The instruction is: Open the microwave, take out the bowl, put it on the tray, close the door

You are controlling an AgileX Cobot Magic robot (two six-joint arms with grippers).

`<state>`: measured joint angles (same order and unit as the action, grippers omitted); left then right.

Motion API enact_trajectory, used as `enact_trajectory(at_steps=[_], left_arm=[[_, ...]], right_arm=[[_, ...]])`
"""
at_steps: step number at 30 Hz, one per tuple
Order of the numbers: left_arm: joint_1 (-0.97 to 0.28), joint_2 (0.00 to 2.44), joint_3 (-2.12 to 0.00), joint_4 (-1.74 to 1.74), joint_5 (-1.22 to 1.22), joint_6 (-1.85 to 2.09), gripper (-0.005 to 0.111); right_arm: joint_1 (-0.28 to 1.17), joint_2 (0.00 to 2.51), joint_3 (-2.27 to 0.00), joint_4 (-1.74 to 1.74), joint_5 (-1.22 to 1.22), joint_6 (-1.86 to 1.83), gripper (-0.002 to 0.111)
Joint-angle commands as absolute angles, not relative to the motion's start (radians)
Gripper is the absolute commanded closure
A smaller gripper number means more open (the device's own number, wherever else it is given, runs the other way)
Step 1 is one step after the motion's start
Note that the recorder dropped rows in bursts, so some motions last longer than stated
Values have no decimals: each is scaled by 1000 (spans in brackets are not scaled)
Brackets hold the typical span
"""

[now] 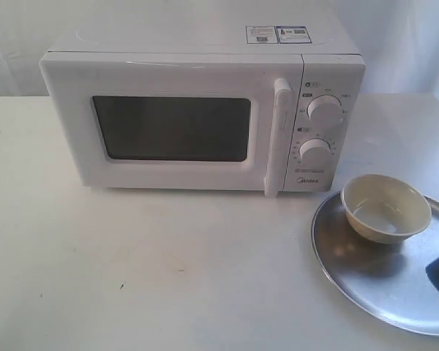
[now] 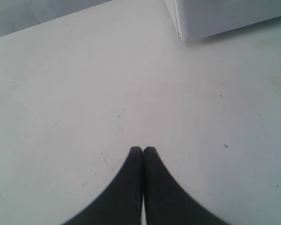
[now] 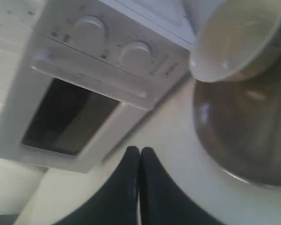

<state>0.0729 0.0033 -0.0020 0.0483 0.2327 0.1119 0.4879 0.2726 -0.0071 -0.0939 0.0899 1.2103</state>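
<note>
We find the bowl (image 1: pixel 385 208) upright on the tray (image 1: pixel 380 289), in front of the knob end of the microwave (image 1: pixel 197 44) with the door (image 1: pixel 172 128) shut, nearest our right gripper (image 3: pixel 139 152), whose jaws are pressed together empty, as are those of our left gripper (image 2: pixel 142 151) over the table (image 2: pixel 61 93), so only withdrawal seems left.

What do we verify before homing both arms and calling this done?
1. Door flush against the microwave front: ok.
2. Bowl upright on the tray: ok.
3. Left gripper shut, empty, over bare table: ok.
4. Right gripper shut, empty, apart from the bowl: ok.
5. Tray fully on the table: cannot tell; the exterior view cuts off its right edge.
</note>
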Motion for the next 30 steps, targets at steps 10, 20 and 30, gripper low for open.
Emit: enact_trajectory(at_steps=[10, 20, 30], left_arm=[[69, 0, 0, 45, 235, 108, 107], [69, 0, 0, 45, 232, 108, 107], [69, 0, 0, 45, 232, 108, 107]], right_arm=[[480, 0, 0, 18, 314, 255, 108], [480, 0, 0, 33, 316, -142, 108], [480, 0, 0, 29, 320, -117, 108]])
